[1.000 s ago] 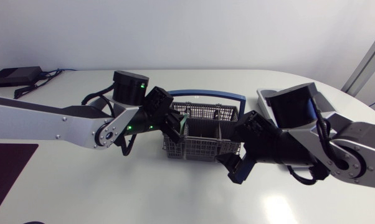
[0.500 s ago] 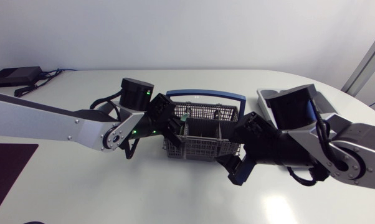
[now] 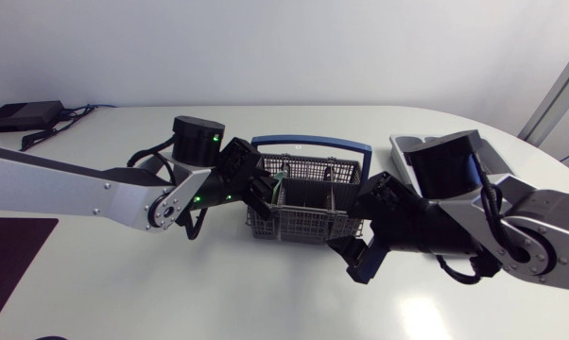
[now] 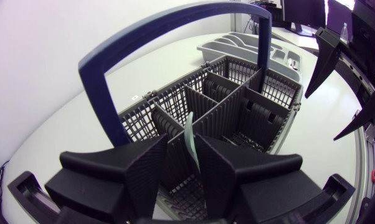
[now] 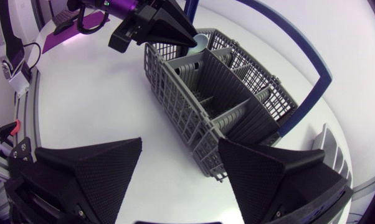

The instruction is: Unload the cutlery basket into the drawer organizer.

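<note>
Status: left jaws partly open around a thin pale green utensil strip, which stands upright at the left end of the grey plastic mesh cutlery basket with blue hoop handle.
Left arm comes in from the left, and the left jaws sit over the basket's left end, one on each side of the strip. What kind of utensil it is, can't tell; only the top shows. Right arm is low over the white counter. The right jaws are wide apart and hold nothing, just beside the basket's front right corner. The grey moulded drawer organizer tray is on the counter near the basket's right end, partly hidden behind the right arm.
</note>
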`<move>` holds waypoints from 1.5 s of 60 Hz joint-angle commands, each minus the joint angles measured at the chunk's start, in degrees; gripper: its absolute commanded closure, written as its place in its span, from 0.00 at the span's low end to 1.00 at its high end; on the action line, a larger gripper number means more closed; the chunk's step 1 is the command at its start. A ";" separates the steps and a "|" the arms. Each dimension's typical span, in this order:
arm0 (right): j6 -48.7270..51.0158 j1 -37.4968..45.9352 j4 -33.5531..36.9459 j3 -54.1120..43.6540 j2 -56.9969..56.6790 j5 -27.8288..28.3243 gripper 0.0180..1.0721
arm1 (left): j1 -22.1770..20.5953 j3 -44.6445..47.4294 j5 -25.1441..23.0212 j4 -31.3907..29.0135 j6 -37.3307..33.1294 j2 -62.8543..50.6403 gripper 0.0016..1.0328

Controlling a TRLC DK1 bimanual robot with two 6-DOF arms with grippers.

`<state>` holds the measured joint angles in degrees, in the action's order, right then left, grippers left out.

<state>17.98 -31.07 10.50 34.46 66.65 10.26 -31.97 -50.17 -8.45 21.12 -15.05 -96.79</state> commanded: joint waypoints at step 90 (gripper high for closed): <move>-0.66 -0.92 0.04 -1.59 -1.70 0.55 0.16 | -4.77 17.57 8.36 28.18 -8.33 18.22 0.97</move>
<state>18.00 -31.46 10.50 33.63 65.84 10.66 -38.15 -32.93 -0.51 48.36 -25.17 -80.60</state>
